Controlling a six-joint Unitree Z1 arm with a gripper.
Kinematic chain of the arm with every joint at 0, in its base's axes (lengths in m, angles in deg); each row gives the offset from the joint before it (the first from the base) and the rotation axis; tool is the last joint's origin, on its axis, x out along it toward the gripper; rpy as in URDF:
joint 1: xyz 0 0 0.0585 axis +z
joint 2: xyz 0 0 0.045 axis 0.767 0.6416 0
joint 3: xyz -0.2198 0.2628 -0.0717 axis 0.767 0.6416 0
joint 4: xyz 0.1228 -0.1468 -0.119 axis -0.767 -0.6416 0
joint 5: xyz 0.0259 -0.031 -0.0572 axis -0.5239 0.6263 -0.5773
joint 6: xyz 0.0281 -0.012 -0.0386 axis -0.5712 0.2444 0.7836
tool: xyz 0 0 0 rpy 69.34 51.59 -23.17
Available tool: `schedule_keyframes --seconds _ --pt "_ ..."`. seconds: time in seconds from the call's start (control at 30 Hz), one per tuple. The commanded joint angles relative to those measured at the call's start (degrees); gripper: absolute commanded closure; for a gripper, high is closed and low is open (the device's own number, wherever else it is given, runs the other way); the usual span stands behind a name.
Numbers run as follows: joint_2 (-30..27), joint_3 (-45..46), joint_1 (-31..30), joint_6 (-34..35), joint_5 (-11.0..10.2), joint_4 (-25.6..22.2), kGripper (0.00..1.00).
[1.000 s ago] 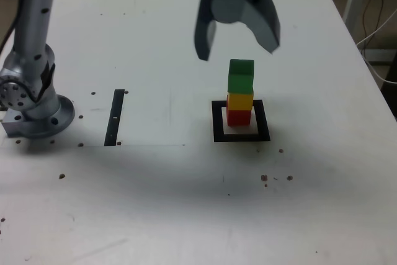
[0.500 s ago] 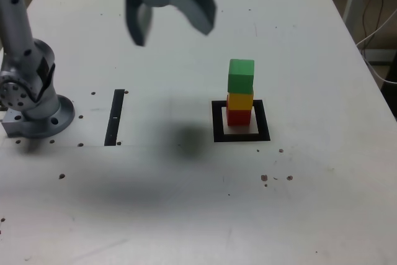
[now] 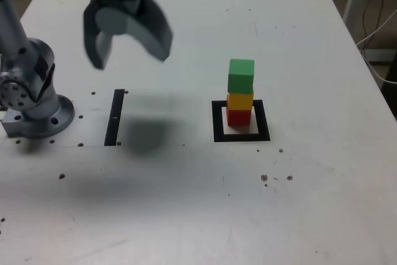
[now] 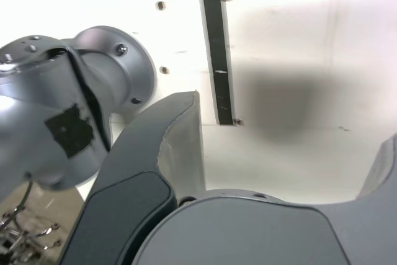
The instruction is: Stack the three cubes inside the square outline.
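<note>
Three cubes stand in one stack inside the black square outline point(image 3: 217, 122): red cube point(image 3: 238, 116) at the bottom, yellow cube point(image 3: 240, 100) on it, green cube point(image 3: 240, 76) on top, turned slightly off line. My gripper point(image 3: 129, 56) hangs open and empty above the table, well toward the exterior view's left of the stack. In the wrist view the two grey fingers point(image 4: 180, 147) stand wide apart with only the table between them; the cubes are out of that view.
A narrow black strip point(image 3: 115, 116) lies on the white table below the gripper, also seen as the strip point(image 4: 216, 54) in the wrist view. The arm's round base point(image 3: 31, 100) stands at the exterior view's left. Small dark specks dot the table.
The open gripper has swung away from above the stack toward the exterior view's left and come a little lower. The stack has not moved.
</note>
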Motion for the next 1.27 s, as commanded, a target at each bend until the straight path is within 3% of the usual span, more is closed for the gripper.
schedule_keyframes --seconds 0.0,0.63,0.83,1.23 --pt "-1.1 4.6 0.6 0.2 0.5 3.0 0.0" --pt "-0.4 25.4 3.0 0.0 2.7 22.6 0.0" --pt "0.1 26.8 3.1 -0.1 3.1 24.9 0.0" --pt "0.0 25.9 3.1 -0.2 2.3 24.7 0.01"
